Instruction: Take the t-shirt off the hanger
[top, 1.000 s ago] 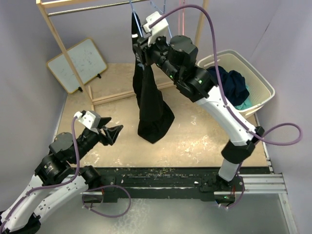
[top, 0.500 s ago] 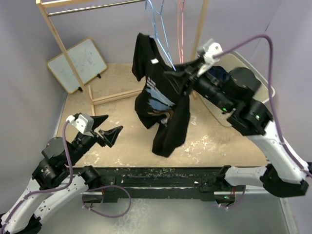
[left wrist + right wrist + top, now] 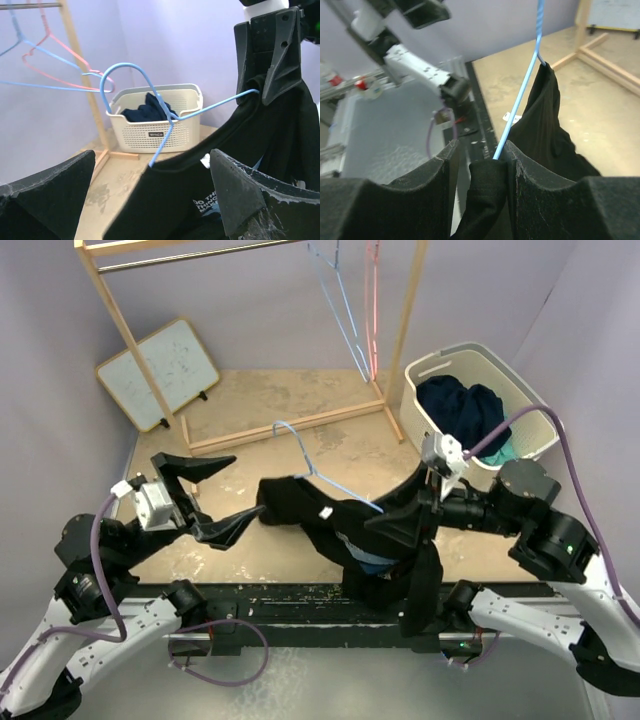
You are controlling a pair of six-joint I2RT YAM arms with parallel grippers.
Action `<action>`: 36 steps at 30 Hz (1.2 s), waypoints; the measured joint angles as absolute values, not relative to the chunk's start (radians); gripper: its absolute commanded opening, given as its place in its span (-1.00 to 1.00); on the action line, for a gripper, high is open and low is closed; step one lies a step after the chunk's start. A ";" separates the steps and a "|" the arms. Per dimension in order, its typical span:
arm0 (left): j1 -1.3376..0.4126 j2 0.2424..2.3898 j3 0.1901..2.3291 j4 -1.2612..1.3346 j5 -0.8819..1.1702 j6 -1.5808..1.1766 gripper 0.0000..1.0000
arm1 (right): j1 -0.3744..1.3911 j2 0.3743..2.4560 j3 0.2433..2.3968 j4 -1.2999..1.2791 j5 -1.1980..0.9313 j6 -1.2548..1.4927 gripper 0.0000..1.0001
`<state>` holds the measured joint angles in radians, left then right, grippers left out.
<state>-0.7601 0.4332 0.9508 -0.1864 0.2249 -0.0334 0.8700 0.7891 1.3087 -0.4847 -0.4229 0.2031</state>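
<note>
The black t-shirt [image 3: 330, 525] hangs on a blue wire hanger [image 3: 300, 455], off the rack and low over the table's front. My right gripper [image 3: 395, 525] is shut on one end of the hanger, with the shirt's cloth over the wire. In the right wrist view the wire [image 3: 519, 100] and cloth [image 3: 545, 125] run out from between its jaws [image 3: 480, 165]. My left gripper [image 3: 240, 482] is wide open just left of the shirt, not touching it. In the left wrist view the shirt [image 3: 165, 200] lies ahead between the fingers, with the hanger [image 3: 162, 140] above it.
A white laundry basket [image 3: 440, 365] with dark clothes stands at the back right. A wooden rack [image 3: 130, 340] spans the back, with blue and pink empty hangers [image 3: 345, 310] on its rail. A whiteboard [image 3: 160, 370] leans at the back left.
My right arm has swung the hanger and shirt off the rack, down and toward the table's front. My left gripper has risen, opened wider and now faces the shirt.
</note>
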 measured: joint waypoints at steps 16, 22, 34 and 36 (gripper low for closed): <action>-0.760 0.587 0.950 -0.109 0.505 -0.020 0.93 | 0.870 0.641 1.275 -0.414 -0.682 0.308 -1.00; -0.760 0.603 0.922 0.002 0.587 -0.068 0.71 | 0.870 0.644 1.265 -0.398 -0.696 0.320 -1.00; -0.760 0.743 0.890 0.073 0.741 -0.134 -1.00 | 0.868 0.674 1.245 -0.361 -0.682 0.332 -0.99; -0.762 0.738 0.898 0.028 0.751 -0.109 -1.00 | 0.863 0.674 1.246 -0.392 -0.642 0.329 -0.63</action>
<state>-0.7616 0.7383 0.8978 0.0277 0.7506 -0.1089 0.8635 0.6739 1.2465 -0.3916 -0.6422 0.3294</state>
